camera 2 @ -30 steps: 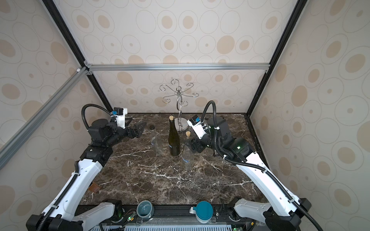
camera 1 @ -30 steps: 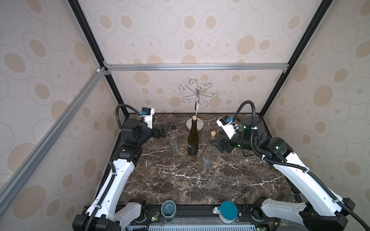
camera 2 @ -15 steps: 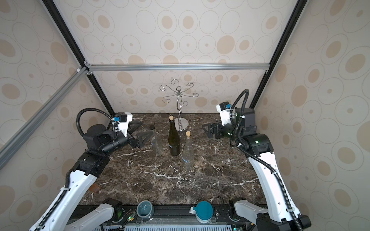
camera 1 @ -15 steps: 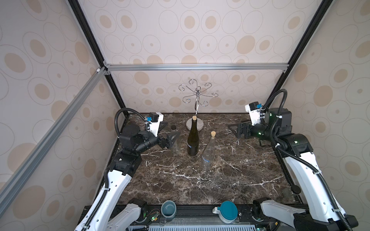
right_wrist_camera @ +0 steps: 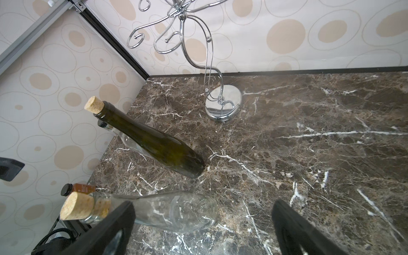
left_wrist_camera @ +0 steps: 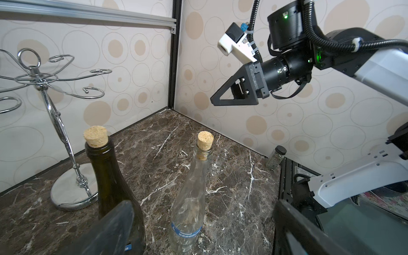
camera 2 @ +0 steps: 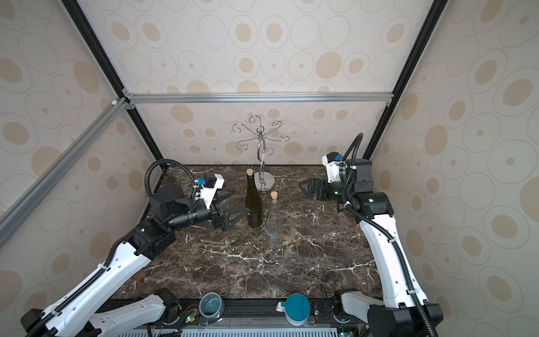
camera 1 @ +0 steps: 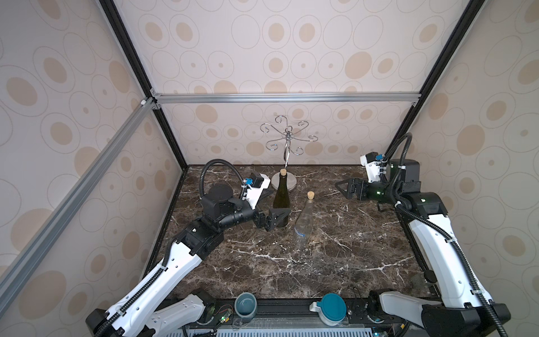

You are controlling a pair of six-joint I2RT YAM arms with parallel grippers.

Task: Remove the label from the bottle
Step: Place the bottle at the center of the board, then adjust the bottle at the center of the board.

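You have the clear bottle (camera 1: 303,224) standing upright near the middle of the marble tabletop (camera 1: 335,262), with a cork (camera 1: 311,195) in its neck. Its label (left_wrist_camera: 187,231) is a narrow blue band wrapped low around the glass, just above the base. Close on its left and slightly further back stands the dark green bottle (camera 1: 281,198), also corked and upright, with a gap between the two (the left wrist view shows it plainly). Your left gripper (camera 2: 241,201) is high beside the dark green bottle with its jaws spread wide and nothing between them. In both top views one finger appears over that bottle's lower body, but you cannot tell from these pictures whether it touches. From the left wrist view the clear bottle falls between the two fingers, further out from them. Your right gripper (camera 1: 339,185) hangs in the air toward the right-hand wall, well apart from both bottles and higher than their corks. Its jaws are also wide apart and empty. The chrome rack (camera 1: 287,140) stands at the back, its round base behind the dark green bottle.
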